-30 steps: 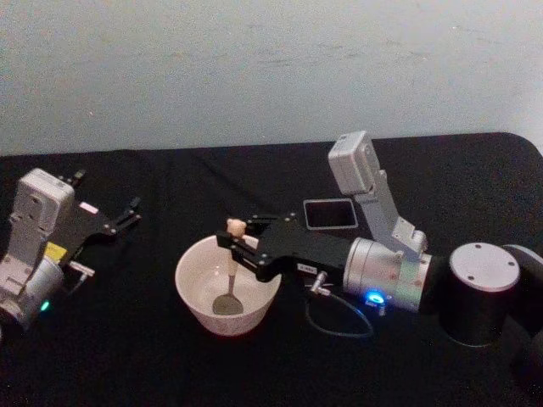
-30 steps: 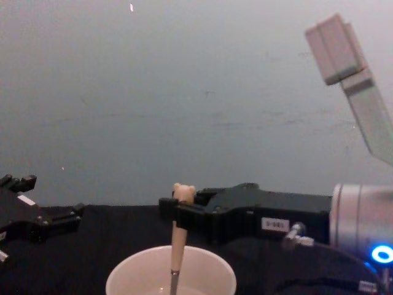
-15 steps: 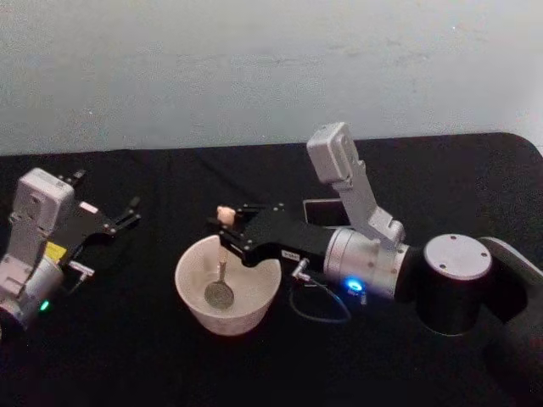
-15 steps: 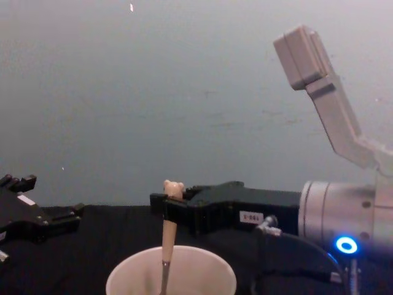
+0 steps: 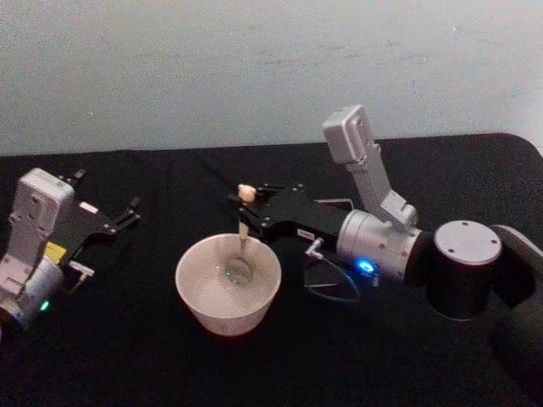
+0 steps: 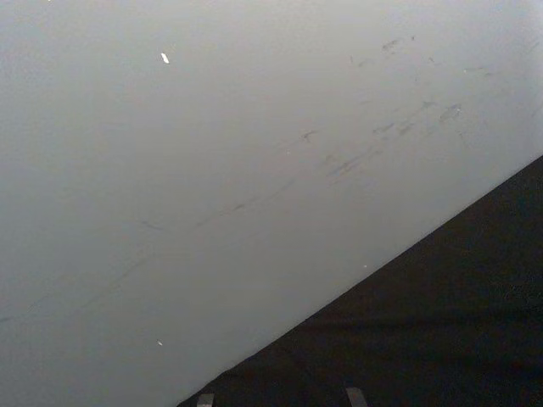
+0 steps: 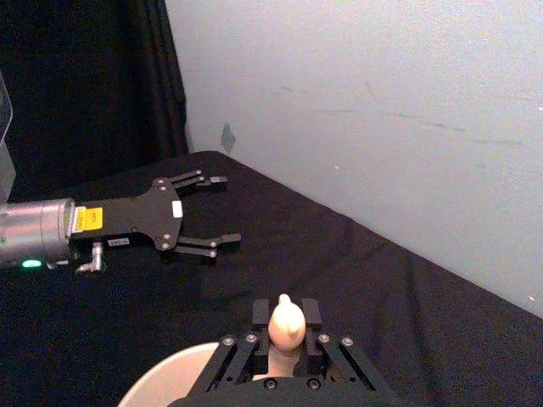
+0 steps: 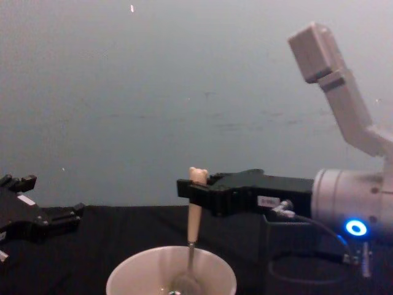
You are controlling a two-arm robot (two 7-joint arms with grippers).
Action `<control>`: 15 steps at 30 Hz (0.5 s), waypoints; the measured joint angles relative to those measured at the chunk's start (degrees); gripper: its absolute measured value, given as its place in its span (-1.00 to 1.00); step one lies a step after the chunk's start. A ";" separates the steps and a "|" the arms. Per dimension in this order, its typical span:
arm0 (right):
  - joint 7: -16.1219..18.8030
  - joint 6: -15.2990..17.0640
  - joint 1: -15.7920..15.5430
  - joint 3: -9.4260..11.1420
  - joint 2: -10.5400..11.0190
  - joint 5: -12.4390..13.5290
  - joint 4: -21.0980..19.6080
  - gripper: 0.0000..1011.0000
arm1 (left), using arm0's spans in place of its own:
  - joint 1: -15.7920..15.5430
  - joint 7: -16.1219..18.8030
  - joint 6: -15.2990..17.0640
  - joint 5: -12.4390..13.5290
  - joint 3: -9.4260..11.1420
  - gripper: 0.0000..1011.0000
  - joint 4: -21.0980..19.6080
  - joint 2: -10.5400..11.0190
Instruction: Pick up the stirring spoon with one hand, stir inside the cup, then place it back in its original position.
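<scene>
Right gripper [image 8: 195, 189] fingers clamp the spoon [image 8: 194, 216] by its handle, bowl down inside the cup [image 8: 138, 276]. Left gripper [image 7: 222, 211] is held well aside above the black counter [image 5: 127, 339], fingers spread.

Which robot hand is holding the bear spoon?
The right gripper: it is shut on the stirring spoon, whose bowl dips into the cup. The left gripper is open and empty.

The stirring spoon [image 8: 194, 216] stands nearly upright in the cup [image 5: 222, 315]. Its cream handle and bear head rise above the rim, and its silver bowl is low inside. The right gripper [image 5: 244, 210] pinches the handle in its jaws. The wide cream-white cup sits upright on the table [image 5: 127, 356], nearer the front edge.
</scene>
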 joint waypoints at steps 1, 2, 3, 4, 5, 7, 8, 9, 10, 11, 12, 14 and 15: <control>0.17 0.08 -0.39 0.35 0.50 0.01 -0.60 -0.56 | 0.00 0.00 0.00 0.00 0.00 0.98 0.00 0.00; 0.17 0.08 -0.39 0.35 0.50 0.01 -0.60 -0.56 | 0.00 0.00 0.00 0.00 0.00 0.98 0.00 0.00; 0.48 0.18 -0.90 0.62 1.12 0.01 -1.33 -0.56 | 0.00 0.00 0.00 0.00 0.00 0.98 0.00 0.00; 0.66 0.25 -1.16 0.75 1.48 0.06 -1.74 -0.56 | 0.00 0.00 0.00 0.00 0.00 0.98 0.00 0.00; 0.87 0.32 -1.47 0.87 1.88 0.12 -2.23 -0.56 | 0.00 0.00 0.00 0.00 0.00 0.98 0.00 0.00; 1.40 0.55 -2.27 1.14 2.93 0.33 -3.52 -0.56 | 0.00 0.00 0.00 0.00 0.00 0.98 0.00 0.00; 1.79 0.68 -2.86 1.24 3.69 0.46 -4.48 -0.56 | 0.00 0.00 0.00 0.00 0.00 0.98 0.00 0.00; 1.94 0.74 -3.11 1.28 4.06 0.51 -4.94 -0.56 | 0.00 0.00 0.00 0.00 0.00 0.98 0.00 0.00; 2.12 0.82 -3.40 1.32 4.47 0.56 -5.41 -0.56 | 0.00 0.00 0.00 0.00 0.00 0.98 0.00 0.00; 2.25 0.92 -3.66 1.36 4.84 0.61 -5.88 -0.56 | 0.00 0.00 0.00 0.00 0.00 0.98 0.00 0.00; 2.57 1.14 -4.23 1.42 5.57 0.77 -6.80 -0.56 | 0.00 0.00 0.00 0.00 0.00 0.98 0.00 0.00; 2.93 1.50 -4.75 1.52 6.28 1.12 -7.69 -0.56 | 0.00 0.00 0.00 0.00 0.00 0.98 0.00 0.00; 3.37 1.91 -5.21 1.53 6.97 1.44 -8.48 -0.56 | 0.00 0.00 0.00 0.00 0.00 0.98 0.00 0.00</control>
